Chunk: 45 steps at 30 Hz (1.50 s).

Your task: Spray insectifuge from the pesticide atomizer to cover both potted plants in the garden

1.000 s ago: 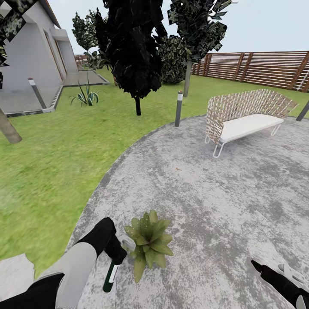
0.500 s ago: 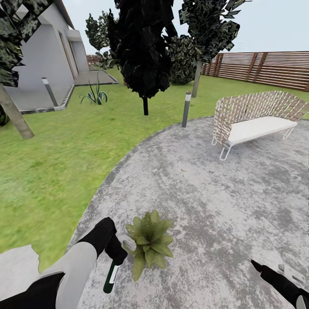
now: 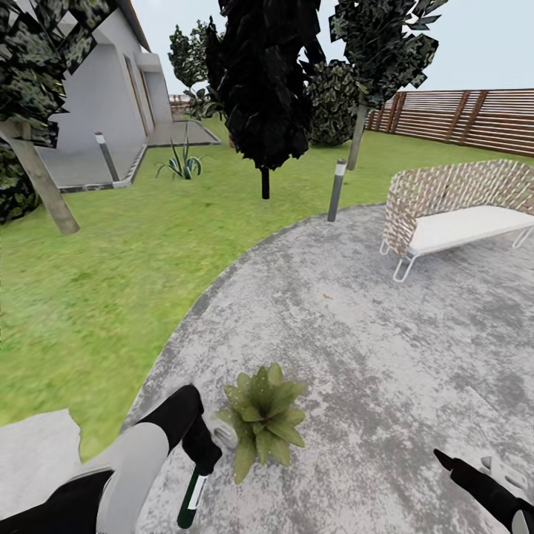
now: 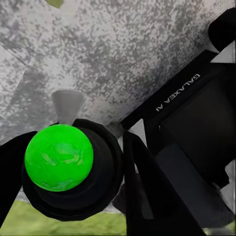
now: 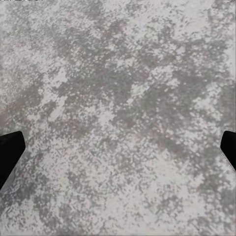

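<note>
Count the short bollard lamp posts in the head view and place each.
2. One post stands at the paving's edge, left of the wicker bench; another post by the house. Trees may hide more.

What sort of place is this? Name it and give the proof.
Most likely a house's back garden: green lawn, a slatted wooden fence, a wicker bench on round grey paving, and trees.

R claw [image 5: 118, 147] spread wide, fingertips [image 5: 10, 147] at edges, over mottled grey paving [image 5: 123, 88].

Left claw [image 3: 199, 454] clamped shut around something — right claw [image 5: 118, 147] spread wide, pointing down
</note>
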Tool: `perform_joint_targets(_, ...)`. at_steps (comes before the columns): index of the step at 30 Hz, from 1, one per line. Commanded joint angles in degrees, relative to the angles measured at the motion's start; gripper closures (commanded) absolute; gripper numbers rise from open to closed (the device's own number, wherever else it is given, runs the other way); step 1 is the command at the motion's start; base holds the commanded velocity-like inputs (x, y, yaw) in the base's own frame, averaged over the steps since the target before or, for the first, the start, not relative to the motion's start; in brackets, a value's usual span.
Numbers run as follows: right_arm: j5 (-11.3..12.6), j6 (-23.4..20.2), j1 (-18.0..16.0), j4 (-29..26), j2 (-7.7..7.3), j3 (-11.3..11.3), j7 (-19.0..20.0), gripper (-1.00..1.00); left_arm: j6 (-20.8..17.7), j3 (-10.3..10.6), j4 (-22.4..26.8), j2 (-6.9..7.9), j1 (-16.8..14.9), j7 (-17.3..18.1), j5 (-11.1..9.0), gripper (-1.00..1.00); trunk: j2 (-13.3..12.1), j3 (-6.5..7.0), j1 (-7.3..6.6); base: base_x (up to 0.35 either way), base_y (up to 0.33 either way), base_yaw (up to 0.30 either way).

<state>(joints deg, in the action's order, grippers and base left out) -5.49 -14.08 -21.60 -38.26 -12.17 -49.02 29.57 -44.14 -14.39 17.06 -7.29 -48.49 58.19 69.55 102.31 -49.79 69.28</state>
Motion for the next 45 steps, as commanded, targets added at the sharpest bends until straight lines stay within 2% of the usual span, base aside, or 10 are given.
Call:
perform_joint_targets(1, -0.57, -0.24, -0.07, -0.06, 0.04, -0.37, 0.51, -1.00, -0.28, -0.46, -0.27, -0.04, -0.03, 0.35, 0.57, 1.00, 0.02, -0.05, -0.01, 0.000, -0.143, 0.019)
perform_joint_targets(14, -0.57, -0.24, -0.05, -0.06, 0.05, -0.37, 0.58, -1.00, -0.29, -0.54, -0.88, -0.01, -0.03, 0.35, 0.58, 1.00, 0.02, -0.05, -0.01, 0.000, -0.161, 0.002)
perform_joint_targets(22, -0.57, -0.24, -0.07, -0.06, 0.07, -0.37, 0.50, -1.00, -0.16, -0.56, -0.89, 0.20, 0.47, -0.16, 0.64, 1.00, 0.02, -0.05, -0.01, 0.000, -0.029, 0.000)
perform_joint_targets(24, -0.57, -0.24, -0.07, -0.06, 0.07, -0.37, 0.49, -1.00, -0.11, -0.56, -0.91, 0.80, 0.73, -0.85, 0.62, 1.00, 0.02, -0.05, -0.01, 0.000, -0.002, 0.000)
perform_joint_targets(26, -0.57, -0.24, -0.08, -0.06, 0.06, -0.37, 0.51, -1.00, -0.09, -0.61, -0.89, 2.28, 0.99, -2.52, 0.60, 1.00, 0.02, -0.05, -0.01, 0.000, 0.000, 0.000)
perform_joint_targets(30, -0.57, -0.24, -0.09, -0.06, 0.04, -0.37, 0.52, -1.00, -0.08, -0.58, -0.83, 3.06, 1.11, -4.10, 0.59, 1.00, 0.02, -0.05, -0.01, 0.000, 0.000, 0.000)
perform_joint_targets(37, -0.57, -0.24, -0.07, -0.06, 0.08, -0.37, 0.49, -1.00, -0.07, -0.64, -0.72, 3.05, 1.13, -8.08, 0.51, 1.00, 0.02, -0.05, -0.01, 0.000, 0.000, 0.000)
perform_joint_targets(45, -0.57, -0.24, -0.10, -0.04, 0.04, -0.37, 0.49, -1.00, -0.07, -0.64, -0.96, 2.08, 1.16, -8.61, 0.50, 1.00, 0.02, -0.05, -0.01, 0.000, 0.000, 0.000)
